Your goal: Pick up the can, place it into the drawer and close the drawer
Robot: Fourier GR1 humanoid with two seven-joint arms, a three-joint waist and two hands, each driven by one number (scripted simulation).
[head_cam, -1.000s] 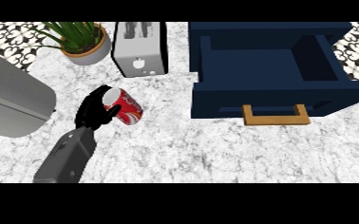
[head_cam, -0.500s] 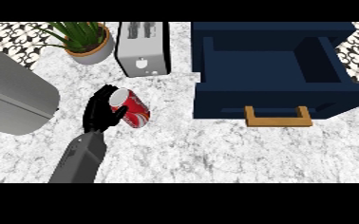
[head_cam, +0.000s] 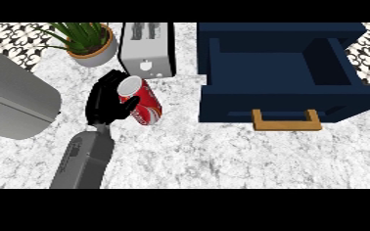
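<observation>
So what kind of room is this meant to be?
Most likely a kitchen: a marble-look counter carries a toaster and a potted plant, with an open dark blue drawer beside them.

The left hand (head_cam: 107, 103) rises from its grey forearm (head_cam: 83, 160), fingers and thumb curled around the red can (head_cam: 142, 103).

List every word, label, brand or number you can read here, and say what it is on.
No text can be read.
can: white marks on its red side, too blurred to read.
toaster: one small round mark on its front, no lettering.
drawer: no markings.
</observation>
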